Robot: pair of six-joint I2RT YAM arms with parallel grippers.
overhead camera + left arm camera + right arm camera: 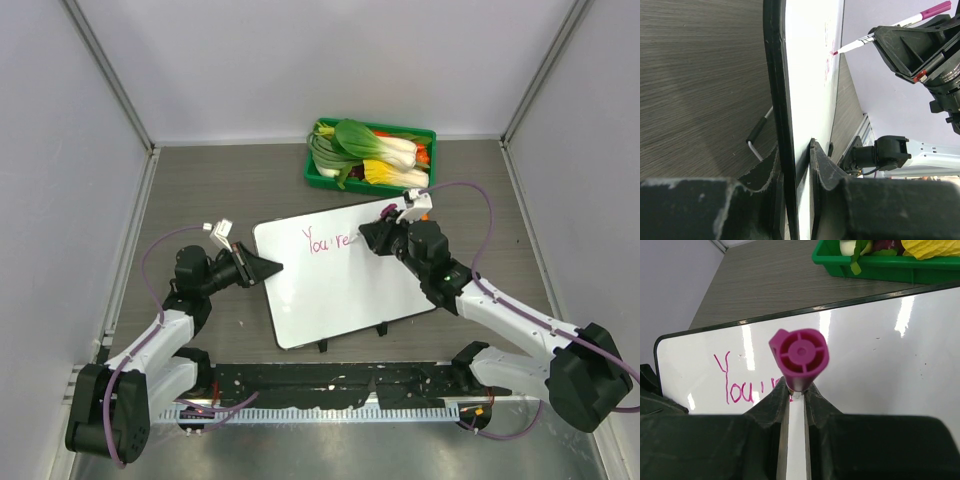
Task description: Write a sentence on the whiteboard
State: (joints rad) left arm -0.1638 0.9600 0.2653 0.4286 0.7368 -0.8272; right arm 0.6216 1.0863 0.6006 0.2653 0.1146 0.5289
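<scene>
Clamping the board (pixel 340 290), propped up mid-table (pixel 200 190), by its left edge, my left gripper (pixel 268 267) reaches in low. My right gripper (pixel 372 238), angled down, pinches a marker (pixel 800 357), tip at the sentence (pixel 328 240). Bare white runs rightward; a tray (pixel 315 170) sits just past the far edge. The marker sits at the end of "You're".

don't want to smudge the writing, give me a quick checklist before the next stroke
1. left gripper clamped on the whiteboard edge: ok
2. marker gripped in right gripper: ok
3. marker tip touching the board: cannot tell
4. sentence complete: not ok, only about "You're" shows
5. blank board right of the writing: ok
</scene>
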